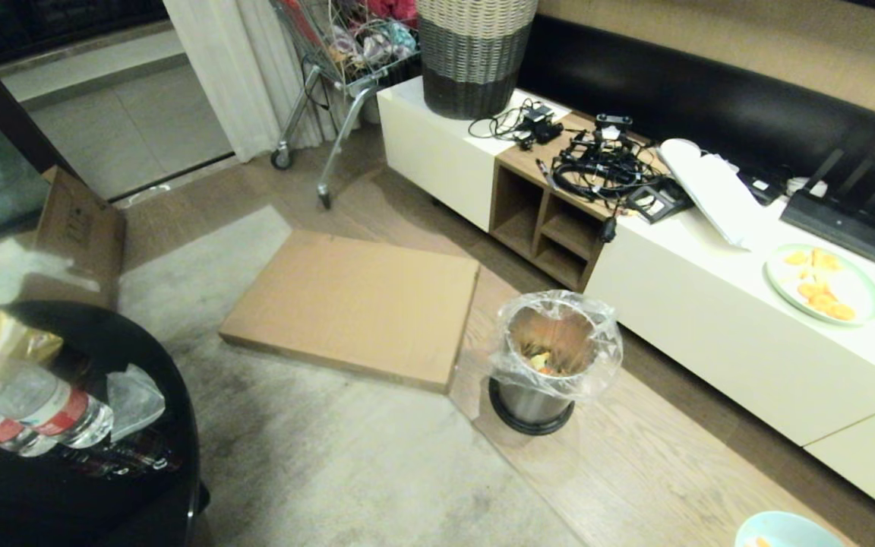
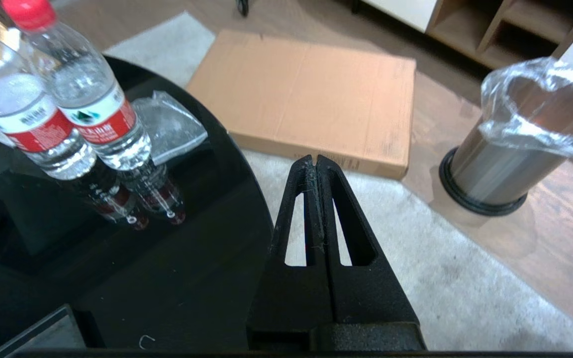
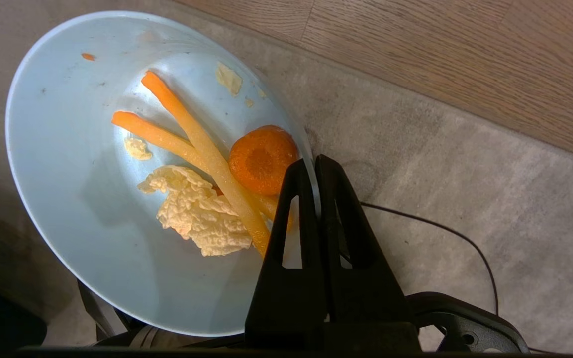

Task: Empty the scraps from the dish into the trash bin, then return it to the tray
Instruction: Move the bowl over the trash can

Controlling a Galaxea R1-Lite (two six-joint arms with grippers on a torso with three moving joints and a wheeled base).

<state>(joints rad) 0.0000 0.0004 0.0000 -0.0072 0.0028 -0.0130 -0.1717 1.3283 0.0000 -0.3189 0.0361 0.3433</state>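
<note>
While two water bottles (image 2: 82, 104) are standing on the round black table (image 2: 177, 258) at the left, the left gripper (image 2: 315, 164) is hanging empty beside its edge, jaws pressed together. Farther right, the trash bin (image 1: 551, 357) is sitting on the floor, and the right gripper (image 3: 313, 166) is pinching the dish (image 3: 67, 199) rim, carrot and peel scraps (image 3: 207, 164) lying inside.

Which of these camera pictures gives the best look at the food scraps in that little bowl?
The right wrist view: the scraps, carrot pieces and pale peel, lie plainly inside the dish, whose rim the right gripper pinches. The head view catches only the dish's edge at the bottom; the left wrist view shows none.
</note>
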